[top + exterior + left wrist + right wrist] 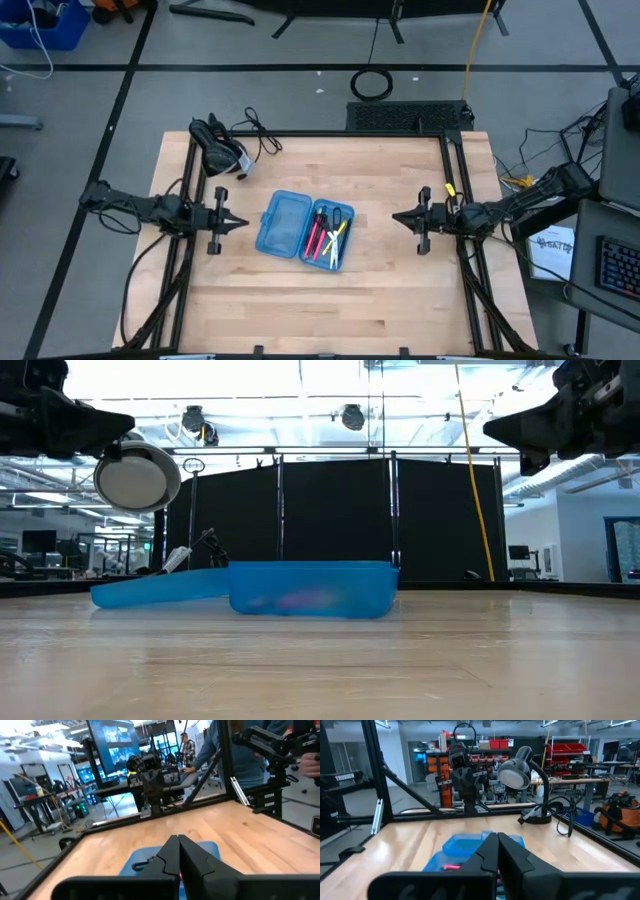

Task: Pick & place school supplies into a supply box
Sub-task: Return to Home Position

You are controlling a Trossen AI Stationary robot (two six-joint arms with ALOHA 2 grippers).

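The translucent blue supply box [303,227] lies open at the table's middle, its two halves side by side. The right half [330,235] holds red/pink, yellow and black pens and the black-handled scissors. The left half [282,222] holds nothing. The box also shows in the low view [310,590] and in the right wrist view [465,845]. My left gripper [240,222] is shut and hangs above the table left of the box. My right gripper [397,217] is shut and hangs above the table right of the box. Neither touches anything.
A black desk lamp [222,150] with its cable stands at the table's far left corner. A black frame [320,135] runs around the table. A person [240,750] stands beyond the table in the left wrist view.
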